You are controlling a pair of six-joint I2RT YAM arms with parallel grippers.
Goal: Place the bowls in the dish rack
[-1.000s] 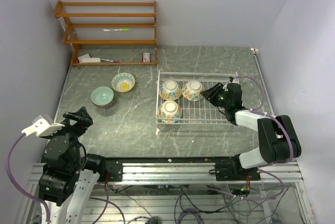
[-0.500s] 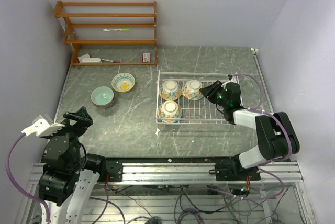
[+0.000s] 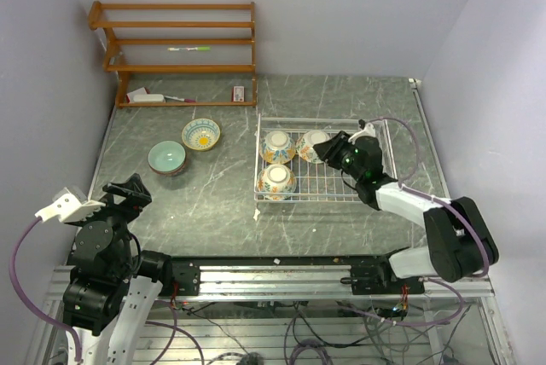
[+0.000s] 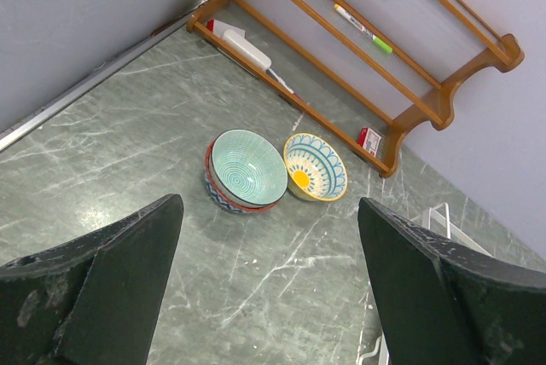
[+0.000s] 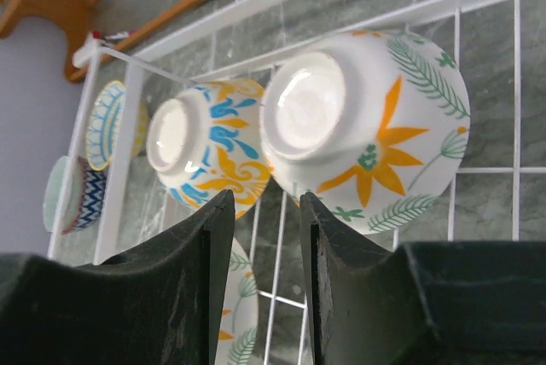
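Note:
The white wire dish rack holds three floral bowls upside down: two at the back and one at the front left. My right gripper is inside the rack beside the back middle bowl, its jaws slightly open and empty. In the right wrist view the gripper points at the gap between the orange-flower bowl and the blue-and-yellow bowl. A teal bowl stacked on a patterned one and a yellow bowl sit on the table at the left. My left gripper is wide open and empty.
A brown wooden shelf unit stands against the back wall at the left, with small items on its lowest shelf. The left wrist view shows the teal bowl and the yellow bowl ahead of the left gripper.
My right gripper has moved left, further into the rack, toward the back middle bowl. The left arm and the bowls have not moved.

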